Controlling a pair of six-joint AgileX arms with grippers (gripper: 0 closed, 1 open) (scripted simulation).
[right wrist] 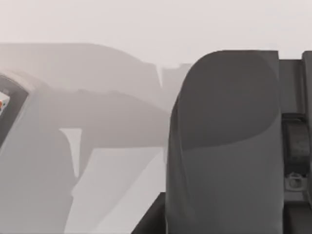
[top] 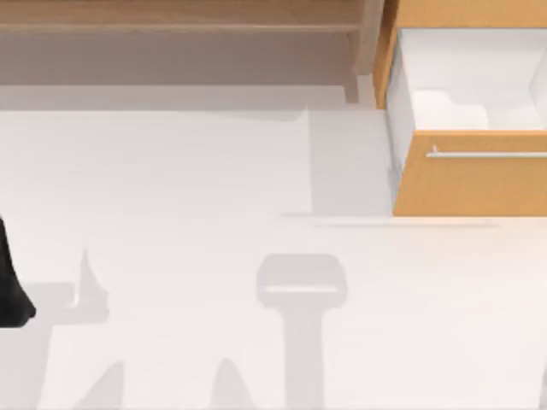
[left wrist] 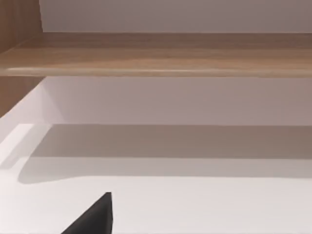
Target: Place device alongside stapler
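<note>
The left arm (top: pixel 13 286) sits at the table's (top: pixel 188 188) left edge, its gripper state impossible to tell. The open drawer (top: pixel 470 175) lies far to its right. Where the device and stapler lie, I cannot tell.

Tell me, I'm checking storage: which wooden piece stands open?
The drawer at the right, white inside showing behind its handled front; the shelf left of it is a plain board.
</note>
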